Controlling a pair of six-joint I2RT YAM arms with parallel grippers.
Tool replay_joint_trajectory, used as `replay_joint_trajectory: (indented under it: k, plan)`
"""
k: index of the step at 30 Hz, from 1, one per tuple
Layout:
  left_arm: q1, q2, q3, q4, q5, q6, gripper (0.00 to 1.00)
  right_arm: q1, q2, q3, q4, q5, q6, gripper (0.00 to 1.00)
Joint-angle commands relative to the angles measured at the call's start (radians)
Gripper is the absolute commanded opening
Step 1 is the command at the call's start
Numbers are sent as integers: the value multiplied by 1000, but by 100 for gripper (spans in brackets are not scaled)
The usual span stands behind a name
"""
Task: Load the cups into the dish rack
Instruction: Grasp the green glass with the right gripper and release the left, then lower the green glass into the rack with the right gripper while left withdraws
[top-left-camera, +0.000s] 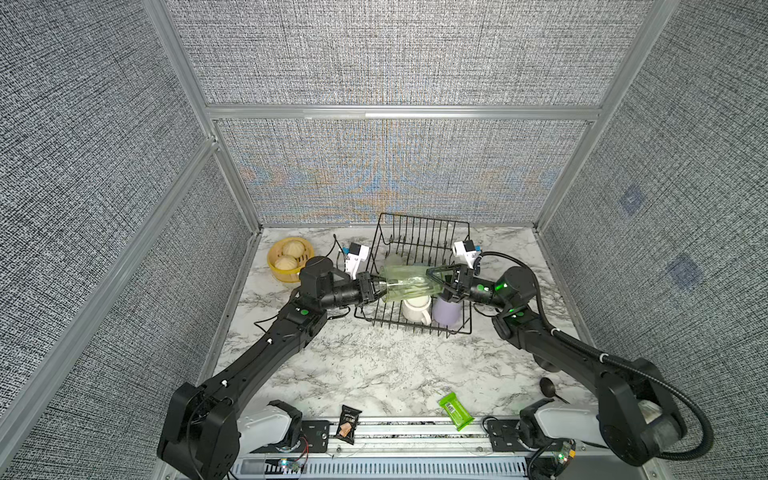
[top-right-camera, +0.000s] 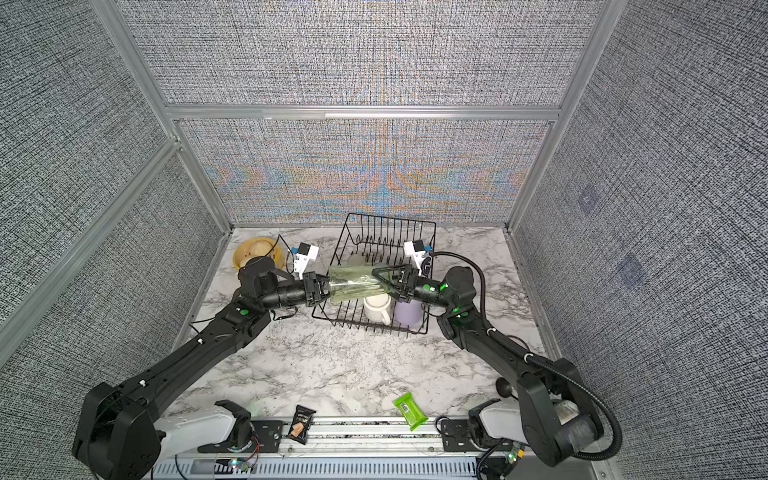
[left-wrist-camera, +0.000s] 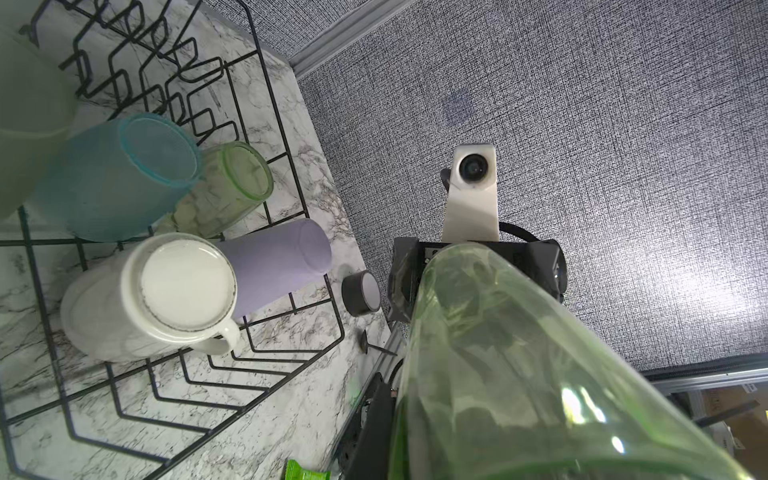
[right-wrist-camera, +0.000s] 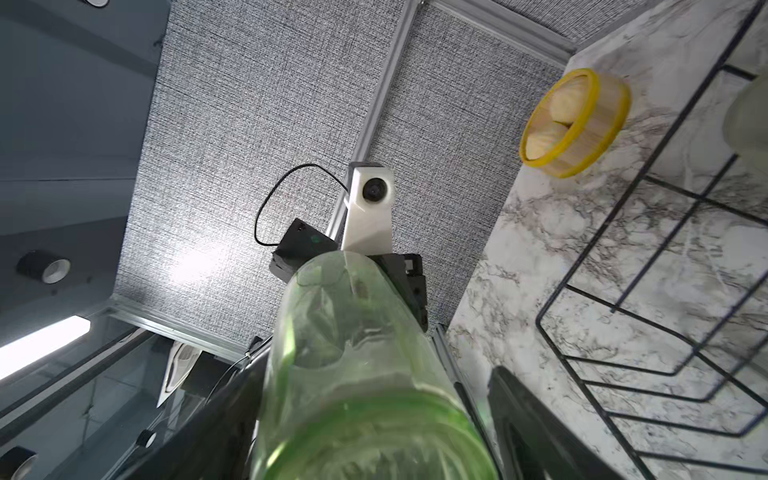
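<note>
**Top views.**
- Black snack packet (top-left-camera: 348, 424), green packet (top-left-camera: 456, 411): front edge of the table (top-left-camera: 374, 365), well apart from both pincers.
- Clear green tumbler (top-left-camera: 409, 282): lies level above the dish rack (top-left-camera: 415, 232), spanning from one pincer to the other.
- Left pincer (top-left-camera: 379, 287): clamped on the tumbler's rim.
- Right pincer (top-left-camera: 435, 284): astride the tumbler's base end.
- White mug (top-left-camera: 415, 309), lavender cup (top-left-camera: 448, 311): in the rack, just below the right pincer.
- Steamer basket (top-left-camera: 286, 259): on the table beyond the left pincer, outside the rack.

**Left wrist view.**
- Teal cup (left-wrist-camera: 120, 178), second green tumbler (left-wrist-camera: 226, 187), frosted cup (left-wrist-camera: 29, 116): in the rack beside the mug, under the held tumbler.

**Right wrist view.**
- The tumbler sits between the right pincer's fingers (right-wrist-camera: 532, 432).
- A gap shows between one finger and the tumbler wall, so the jaws stand apart.
</note>
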Motion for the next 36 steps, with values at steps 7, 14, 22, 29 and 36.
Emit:
replay_joint_trajectory:
  k: [7, 14, 22, 29, 36]
  plan:
    - [4, -25, -3, -8, -23, 48, 2, 40, 34, 28, 132, -2, 57, 66]
    - [32, -49, -14, -71, -88, 74, 35, 43, 19, 42, -22, 46, -42, 66]
    - [103, -141, -29, -314, -294, 163, 60, 69, -30, 153, -490, 168, -373, 64]
    - [130, -275, -70, -544, -666, 233, 63, 158, -3, 339, -887, 369, -720, 62]
    - [131, -393, -86, -741, -946, 200, 64, 253, 122, 517, -1111, 516, -956, 56]
